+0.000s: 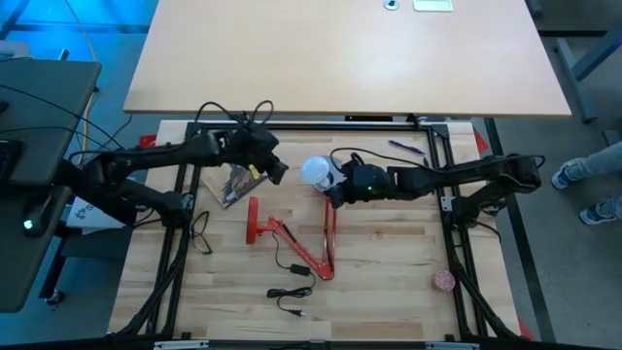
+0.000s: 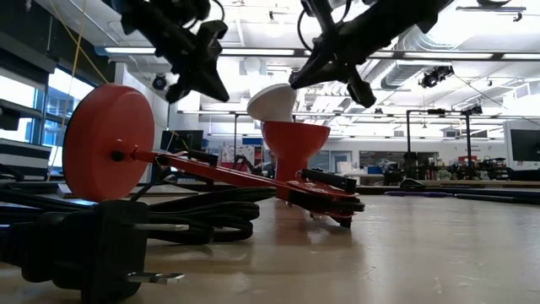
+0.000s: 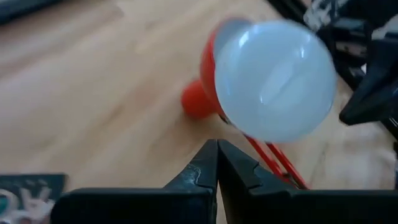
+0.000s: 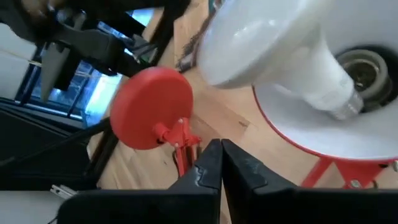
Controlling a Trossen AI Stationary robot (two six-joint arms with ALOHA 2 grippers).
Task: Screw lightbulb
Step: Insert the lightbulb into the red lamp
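Note:
The white lightbulb (image 1: 314, 172) lies tilted in the red lamp's shade (image 2: 295, 142). Its narrow neck (image 4: 336, 99) rests on the shade's white inside, beside the dark socket (image 4: 368, 65), and its dome (image 4: 261, 43) leans over the rim. The lamp lies on the table with its round red base (image 2: 108, 142) on edge. My left gripper (image 1: 279, 171) is shut, just to the left of the bulb and apart from it. My right gripper (image 1: 334, 193) is shut, close to the bulb's right side. My right gripper's shut fingertips (image 2: 297, 82) stand right by the bulb's dome (image 2: 274, 100), slanting down from the table's right. I cannot tell whether they touch it.
The lamp's black cord and plug (image 1: 290, 294) lie near the front edge, and show large in the low view (image 2: 101, 245). A printed packet (image 1: 237, 183) lies under my left arm. A pink round thing (image 1: 444, 282) lies at the front right. A person's shoes (image 1: 583, 175) show beyond the right edge.

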